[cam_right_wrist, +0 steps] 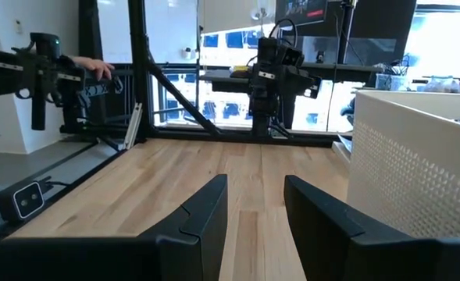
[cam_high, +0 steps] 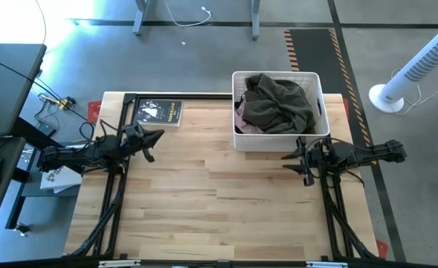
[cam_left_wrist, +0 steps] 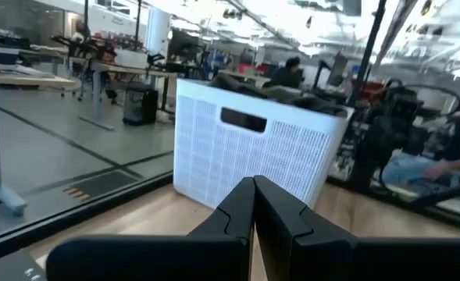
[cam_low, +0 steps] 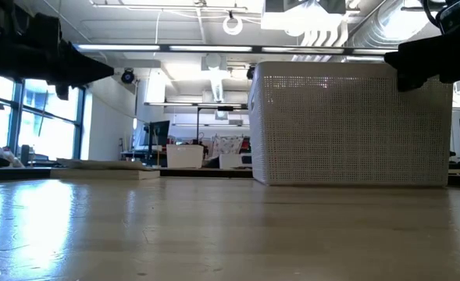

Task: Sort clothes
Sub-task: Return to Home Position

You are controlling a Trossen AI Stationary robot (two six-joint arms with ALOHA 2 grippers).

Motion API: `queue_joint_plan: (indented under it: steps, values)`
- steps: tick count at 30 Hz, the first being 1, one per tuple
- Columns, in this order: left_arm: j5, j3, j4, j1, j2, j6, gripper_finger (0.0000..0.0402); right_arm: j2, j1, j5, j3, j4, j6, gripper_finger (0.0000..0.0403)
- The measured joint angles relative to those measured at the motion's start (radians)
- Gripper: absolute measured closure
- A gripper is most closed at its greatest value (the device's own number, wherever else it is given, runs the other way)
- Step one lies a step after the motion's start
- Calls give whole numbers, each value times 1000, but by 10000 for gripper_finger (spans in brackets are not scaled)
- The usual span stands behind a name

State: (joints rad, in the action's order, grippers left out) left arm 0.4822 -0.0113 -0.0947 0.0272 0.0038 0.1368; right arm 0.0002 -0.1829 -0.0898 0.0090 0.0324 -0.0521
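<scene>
Clothes [cam_high: 277,104]: heaped inside the white basket [cam_high: 278,143] at the far edge of the surface [cam_high: 219,208]; none seen outside it; sorting judged complete; left end effector [cam_left_wrist: 254,187]: fingers together, empty; right end effector [cam_right_wrist: 254,181]: fingers apart, empty, beside the basket; next: arms to be parked.

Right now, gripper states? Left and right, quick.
Left gripper: closed, empty, over the left side of the table.
Right gripper: open, empty, just beside the basket.
</scene>
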Motion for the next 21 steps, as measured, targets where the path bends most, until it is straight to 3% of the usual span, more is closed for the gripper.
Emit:
queue_joint_plan:
  steps: [21]
  values:
    - [-1,0,-1,55,0,17,394,5,0,0,0,-1,0,279]
